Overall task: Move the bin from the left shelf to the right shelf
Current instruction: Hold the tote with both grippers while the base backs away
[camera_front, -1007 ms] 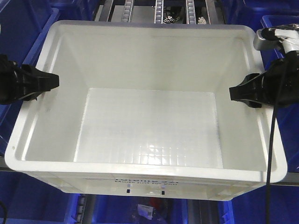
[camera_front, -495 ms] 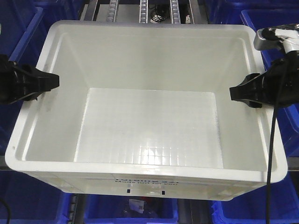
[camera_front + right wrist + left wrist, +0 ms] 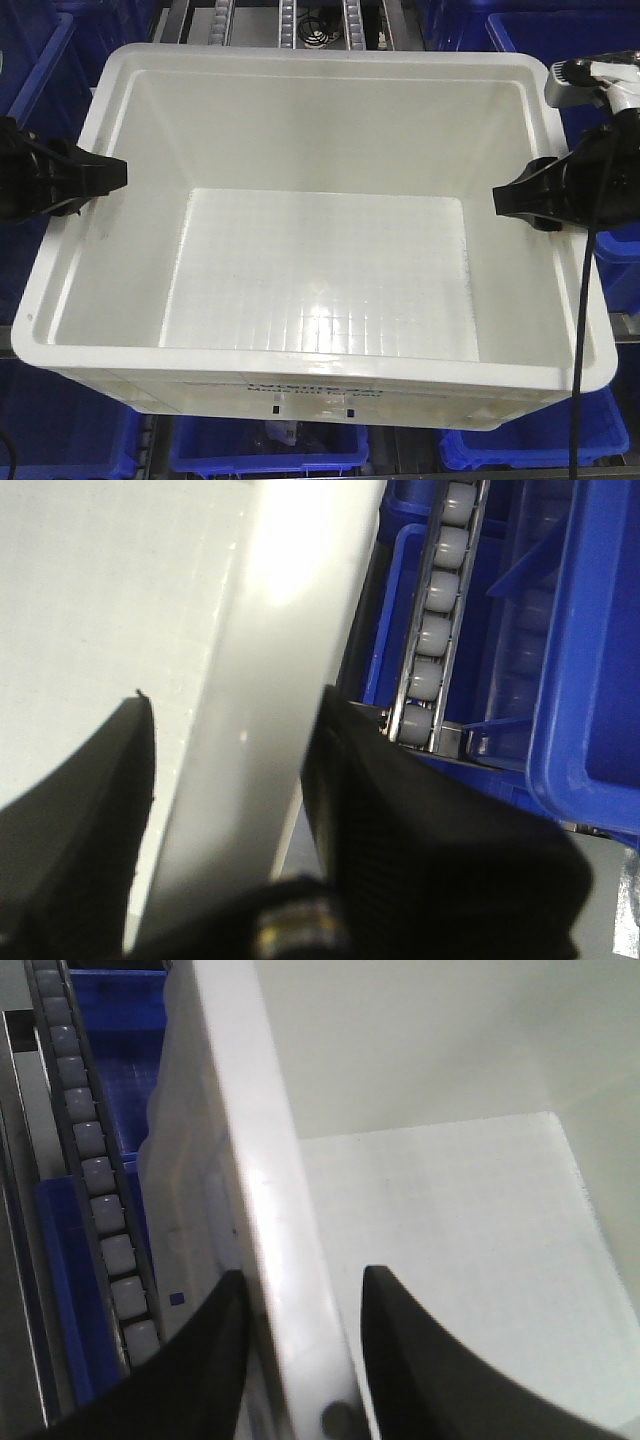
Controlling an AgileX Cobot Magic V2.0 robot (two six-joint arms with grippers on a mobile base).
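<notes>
The bin (image 3: pixel 320 58) is a large white tote, empty inside, and it fills most of the front view; black print shows on its near side. My left gripper (image 3: pixel 110 175) is shut on the bin's left rim, and my right gripper (image 3: pixel 505 200) is shut on its right rim. In the left wrist view the black fingers of the left gripper (image 3: pixel 303 1275) straddle the white rim (image 3: pixel 250 1140), one outside and one inside. In the right wrist view the right gripper (image 3: pixel 232 700) clamps the rim (image 3: pixel 290 580) the same way.
Dark blue bins surround the tote: one at upper right (image 3: pixel 525 30), three below (image 3: pixel 260 450) (image 3: pixel 530 450). Roller tracks (image 3: pixel 285 20) run behind it, and also show beside the rim (image 3: pixel 90 1150) (image 3: pixel 440 590). A blue bin wall (image 3: pixel 590 630) stands close on the right.
The shelf rollers and blue bins behind have slid leftward in view. The bin and both grippers hold the same pose relative to each other.
</notes>
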